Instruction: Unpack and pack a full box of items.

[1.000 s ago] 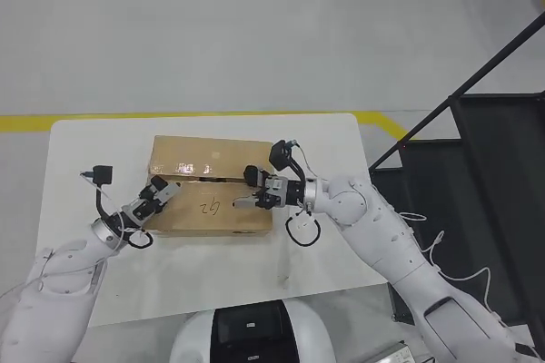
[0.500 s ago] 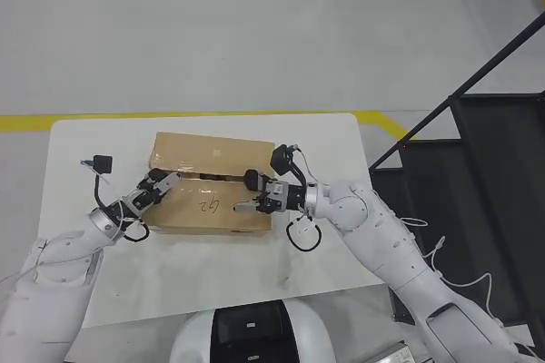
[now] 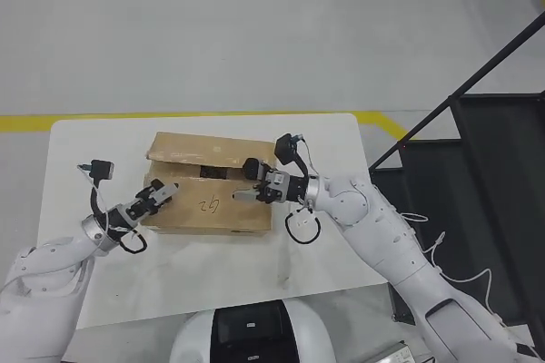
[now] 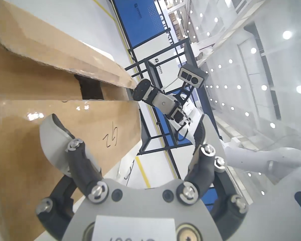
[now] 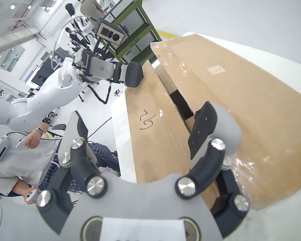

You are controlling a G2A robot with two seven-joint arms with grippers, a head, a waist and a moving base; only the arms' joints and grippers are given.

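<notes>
**Box at table centre, flaps parted, both grippers open and empty**

The box (image 3: 209, 195) sits mid-table (image 3: 209, 272), its long axis running 9 to 3 o'clock. The far flap (image 3: 209, 150) is on the 12 o'clock side. The near flap (image 3: 191, 220) is on the 6 o'clock side and carries a handwritten mark (image 3: 210, 206).

A dark gap (image 3: 213, 171) shows between the flaps. You cannot make out the contents, as the inside reads only as black. In the left wrist view the far flap's edge stands a little above the near one. Clear tape (image 5: 243, 166) glints on the cardboard and blurs the surface there.

The left gripper (image 3: 159, 195) (image 4: 128, 131) is at the box's 9 o'clock end. Its jaws are spread wide and hold nothing. One finger (image 4: 54, 129) lies over the near flap and the other is held up in the air above it. Whether the first touches the cardboard you cannot tell.

The right gripper (image 3: 250, 181) (image 5: 140, 116) is at the 3 o'clock end, also spread wide and empty. One pad (image 5: 203, 124) sits over the seam beside the gap, and contact there is unclear. The other finger is over the near flap, inside its long edge. The box's lower walls are cut off in both wrist views.
</notes>
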